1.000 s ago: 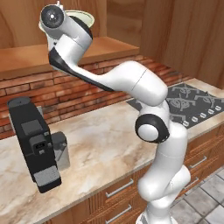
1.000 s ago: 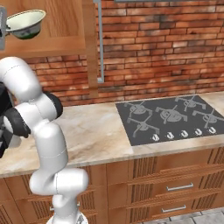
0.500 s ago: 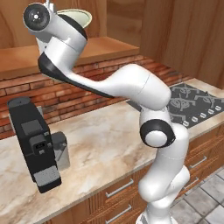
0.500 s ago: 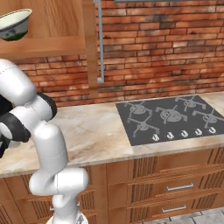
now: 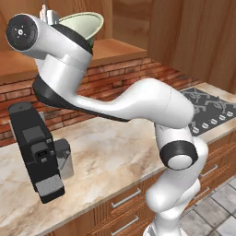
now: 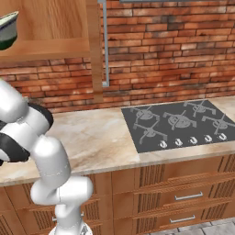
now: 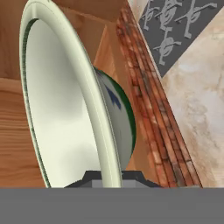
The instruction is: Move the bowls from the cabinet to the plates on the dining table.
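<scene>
My gripper (image 7: 111, 177) is shut on the rim of a bowl (image 7: 65, 105), which is pale cream-green inside and greyish white with blue marks and a dark green base outside. The bowl stands tilted on edge in front of the open wooden cabinet (image 7: 13, 113). From the left base view the bowl (image 5: 85, 25) shows high up behind my arm's wrist, above the cabinet shelf (image 5: 115, 48). From the right base view the bowl (image 6: 8, 32) sits at the far left edge, level with the cabinet (image 6: 50, 27). The plates and the dining table are out of view.
A marble counter (image 5: 115, 152) runs below, with a black hob (image 6: 179, 124) set into it and a black appliance (image 5: 39, 152) standing on it. A brick wall (image 6: 174, 50) backs the counter. A grey bar handle (image 6: 104, 43) hangs on the cabinet door's edge.
The arm has swung outward toward the left base camera. The bowl has drifted left in the right base view and tipped further onto its edge.
</scene>
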Robot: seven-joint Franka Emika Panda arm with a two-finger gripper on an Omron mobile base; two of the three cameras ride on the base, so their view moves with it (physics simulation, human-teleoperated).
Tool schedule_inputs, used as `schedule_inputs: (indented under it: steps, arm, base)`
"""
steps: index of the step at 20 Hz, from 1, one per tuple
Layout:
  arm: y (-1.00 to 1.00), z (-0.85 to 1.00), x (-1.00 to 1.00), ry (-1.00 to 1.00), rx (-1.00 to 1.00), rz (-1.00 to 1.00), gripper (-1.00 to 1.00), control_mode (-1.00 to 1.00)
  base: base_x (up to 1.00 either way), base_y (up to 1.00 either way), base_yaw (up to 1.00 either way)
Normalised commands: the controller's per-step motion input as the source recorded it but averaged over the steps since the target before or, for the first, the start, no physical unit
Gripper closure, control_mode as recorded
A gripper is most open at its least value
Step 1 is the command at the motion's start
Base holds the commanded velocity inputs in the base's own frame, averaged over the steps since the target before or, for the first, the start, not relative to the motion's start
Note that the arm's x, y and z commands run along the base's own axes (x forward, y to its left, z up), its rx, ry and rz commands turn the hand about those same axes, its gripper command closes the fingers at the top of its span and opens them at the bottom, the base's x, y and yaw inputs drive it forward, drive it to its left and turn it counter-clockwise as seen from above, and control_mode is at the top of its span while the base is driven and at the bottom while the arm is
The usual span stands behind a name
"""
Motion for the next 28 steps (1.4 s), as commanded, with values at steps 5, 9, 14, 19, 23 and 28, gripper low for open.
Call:
schedule_inputs:
  steps: [5, 9, 14, 19, 23, 28]
  arm:
    - [-0.58, -0.41, -0.76, -0.05, -0.10, 0.03, 1.00, -1.00]
    - [-0.57, -0.50, -0.81, -0.06, -0.06, 0.02, 1.00, -1.00]
    - [-0.60, -0.63, -0.68, -0.06, -0.08, 0.02, 1.00, -1.00]
    - [-0.76, -0.66, -0.25, -0.08, -0.15, 0.01, 1.00, -1.00]
    - [-0.85, -0.48, -0.02, -0.09, -0.19, 0.00, 1.00, -1.00]
    - [-0.76, -0.34, 0.00, -0.07, -0.13, 0.00, 1.00, -1.00]
  base:
    - [0.00, 0.00, 0.00]
    - [0.00, 0.00, 0.00]
    - [0.00, 0.00, 0.00]
    - [0.00, 0.00, 0.00]
    - [0.00, 0.00, 0.00]
    - [0.00, 0.00, 0.00]
